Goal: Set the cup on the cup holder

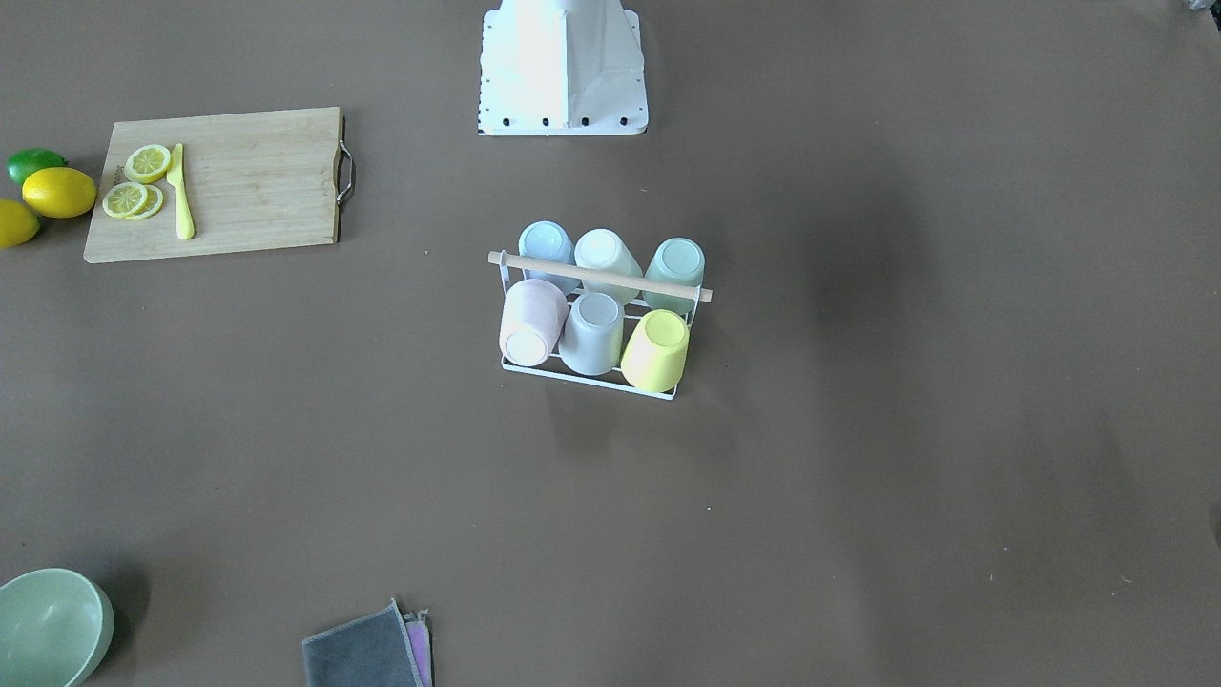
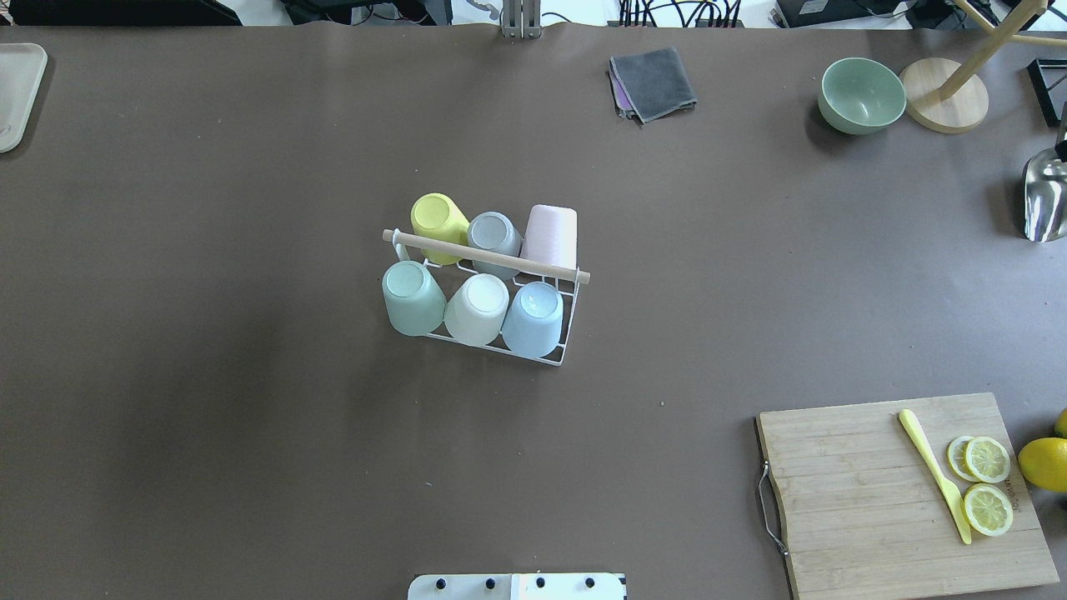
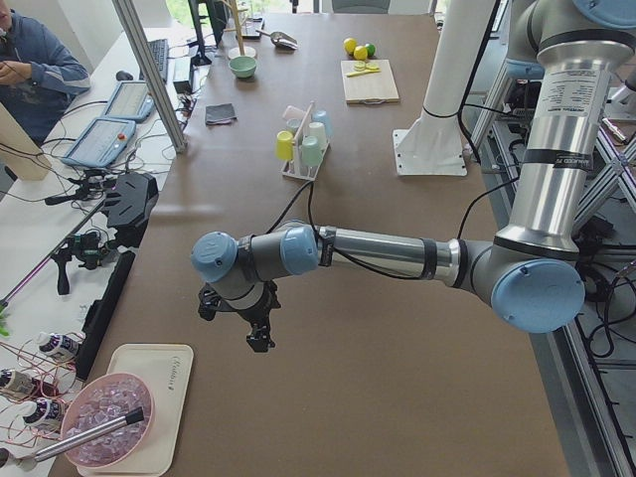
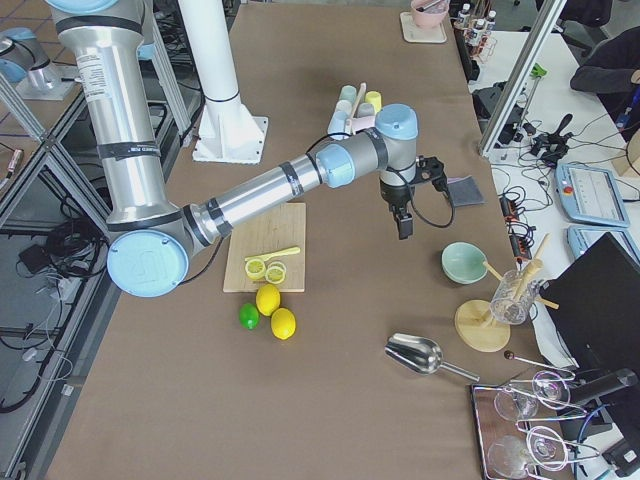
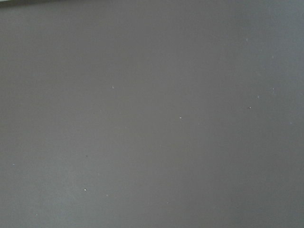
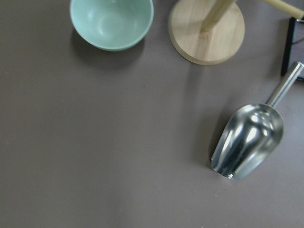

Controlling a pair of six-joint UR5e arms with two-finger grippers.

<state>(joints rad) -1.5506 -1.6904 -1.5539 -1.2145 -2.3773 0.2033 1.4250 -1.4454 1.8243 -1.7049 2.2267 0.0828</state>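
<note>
The white wire cup holder [image 2: 483,257] with a wooden rod handle stands mid-table, also in the front-facing view [image 1: 601,277]. Several cups sit upside down on it in two rows: yellow [image 2: 438,218], grey [image 2: 493,233], pink [image 2: 550,235], green [image 2: 410,296], white [image 2: 477,308] and blue [image 2: 532,317]. My left gripper [image 3: 260,343] hangs over bare table far from the holder. My right gripper [image 4: 405,225] hangs near the green bowl. Both show only in the side views, so I cannot tell whether they are open or shut.
A cutting board [image 2: 867,500] with lemon slices and a yellow knife lies at the near right. A green bowl [image 2: 861,94], wooden stand base [image 2: 946,104], metal scoop [image 6: 249,142] and grey cloth [image 2: 654,82] are at the far right. A tray [image 2: 17,92] lies far left.
</note>
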